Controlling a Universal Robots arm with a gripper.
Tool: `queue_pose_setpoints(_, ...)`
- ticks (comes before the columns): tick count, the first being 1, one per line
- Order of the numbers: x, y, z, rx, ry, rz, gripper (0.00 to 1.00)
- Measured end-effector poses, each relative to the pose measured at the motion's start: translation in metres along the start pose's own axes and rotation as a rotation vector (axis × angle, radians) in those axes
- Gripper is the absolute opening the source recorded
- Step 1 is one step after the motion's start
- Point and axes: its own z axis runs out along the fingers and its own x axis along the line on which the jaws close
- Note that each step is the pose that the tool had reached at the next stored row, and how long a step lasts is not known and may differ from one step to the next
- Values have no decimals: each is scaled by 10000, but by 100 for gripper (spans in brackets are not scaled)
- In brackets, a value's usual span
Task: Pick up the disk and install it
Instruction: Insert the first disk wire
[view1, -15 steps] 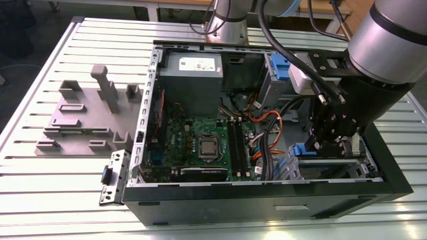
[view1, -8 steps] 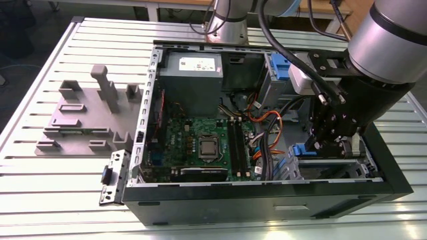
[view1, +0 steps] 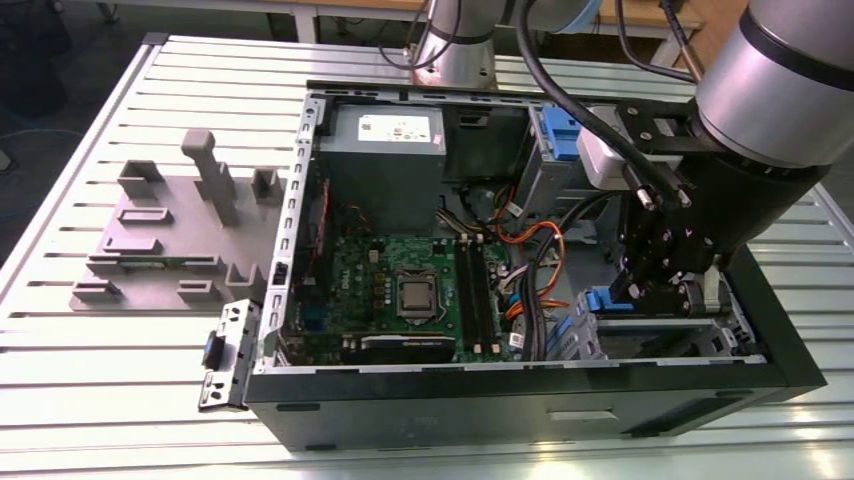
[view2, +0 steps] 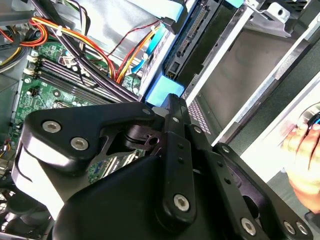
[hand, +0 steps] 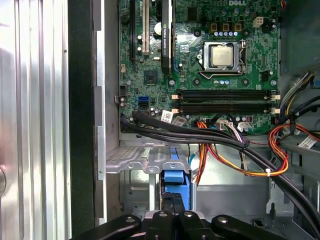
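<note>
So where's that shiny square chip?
In the exterior view the shiny square chip sits near the middle of the green board inside the open computer case, just to the exterior view's left of the long black memory slots.

In the exterior view the arm (view1: 774, 90) above the computer case (view1: 534, 395) runs out past the picture's edge, and it hides the lower end of the tool (view1: 661, 295) and part of the drive cage (view1: 667, 335) in the case's corner; in the second wrist view a hand (view2: 304, 155) just outside the case is blurred and cut off by the edge; in the first wrist view cables (hand: 210, 140) inside the case cover a strip of the motherboard (hand: 200, 65); the tabletop (view1: 107, 380) under the case is cropped.
</note>
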Motion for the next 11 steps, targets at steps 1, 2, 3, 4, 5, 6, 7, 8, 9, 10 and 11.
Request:
queue_pose_setpoints(1, 0, 0, 0, 0, 1, 0, 11)
queue_pose_setpoints(2, 0, -1, 0, 0, 1, 0, 11)
queue_pose_setpoints(3, -1, -9, 0, 0, 1, 1, 11)
queue_pose_setpoints(4, -1, -24, 0, 1, 1, 1, 11)
queue_pose_setpoints(5, -1, -44, 2, 1, 1, 1, 11)
queue_pose_setpoints(6, -1, -66, 2, 0, 1, 1, 11)
queue_pose_setpoints(7, -2, -85, 3, 0, 1, 1, 11)
queue_pose_setpoints(8, -2, -98, 3, 0, 1, 1, 11)
queue_pose_setpoints(9, -2, -115, 4, 0, 3, 1, 11)
queue_pose_setpoints(10, -2, -139, 6, 0, 5, 1, 11)
queue_pose_setpoints(11, -3, -169, 8, 0, 5, -1, 11)
